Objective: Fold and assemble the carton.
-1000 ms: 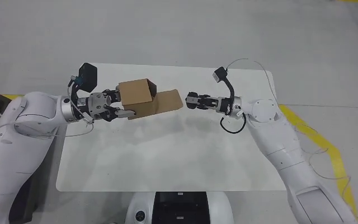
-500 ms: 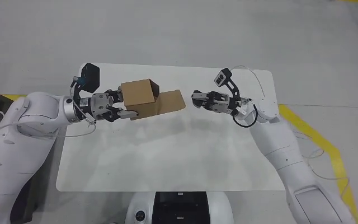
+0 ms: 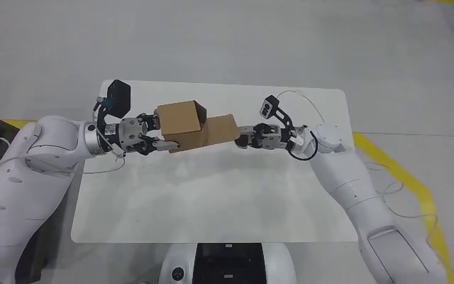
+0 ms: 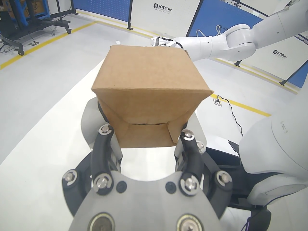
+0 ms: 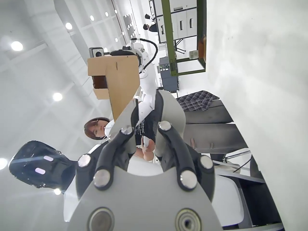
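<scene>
Step in hand, by judgement: folding the long flap (image 3: 216, 131) over the open mouth of the carton (image 3: 179, 119).

Present state. Clamped between the fingers of the left gripper (image 4: 145, 132): the carton's nearest end, with the box raised above the table (image 3: 213, 206) and its open mouth on the side farthest from that gripper. Projecting beyond the mouth, straight toward the right gripper (image 3: 243, 137): the long flap, unfolded. Right gripper starting to open, fingers (image 5: 128, 115) barely apart, grasping nothing. Flap's free edge right at one finger; whether between the fingers or beside them, not determinable.

Procedure.
1. Clamp firmly with the left gripper, but avoid crushing. Expect thin cardboard walls to yield under excess force.
2. Apply the flat of a right finger, not its tip, to the flap near the middle of the free edge. Expect twisting from an off-centre push.
3. Drive the flap along an arc about its crease, round toward the mouth. Avoid a straight shove toward the left gripper: likely result, a buckled flap or a box pushed out of the clamp.
4. Oppose the push with the left arm.
5. Stop once the flap lies flush across the mouth. Check for square edges before release.
</scene>
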